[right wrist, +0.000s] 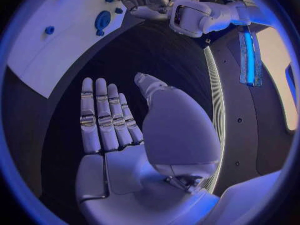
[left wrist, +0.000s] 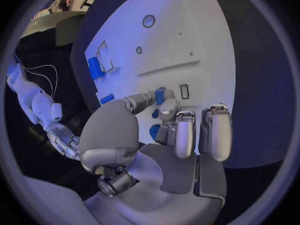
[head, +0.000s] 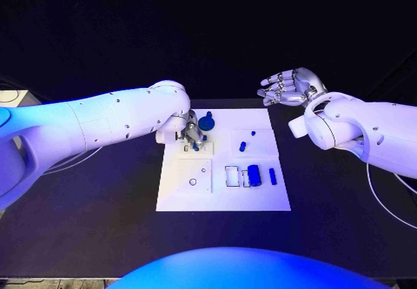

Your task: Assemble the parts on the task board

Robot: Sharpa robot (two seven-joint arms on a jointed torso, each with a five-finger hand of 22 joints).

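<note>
Two robot hands are over the black worktop [head: 104, 235], and one white task board [head: 222, 201] lies flat in its middle. On the board I count seven blue parts in the head view. One round blue part [head: 206, 123] sits near the far edge. Two small blue pieces [head: 242, 146] lie apart from each other towards the middle-right, the nearer one w/ its long axis approx. from far to near. One thick blue cylinder [head: 253, 175] and one thin blue bar [head: 272, 176] lie side by side at the right, close but not touching; both are on their side, long axis from the far edge to the near edge. Two pale rectangular frames [head: 232, 174] are just left of the cylinder. The sixth and seventh are small blue parts [left wrist: 160, 95] at the far-left zone of the board, just beside the round one. The left robot hand [head: 190, 133] is low on the board there; its thumb and one finger are pressed together on one of these small blue parts, other fingers curled beside it. Which way this part points I cannot tell, it is mostly covered. The right robot hand [head: 287, 87] is raised beyond the far-right corner of the board, fingers straight and spread, w/ nothing in it.
</note>
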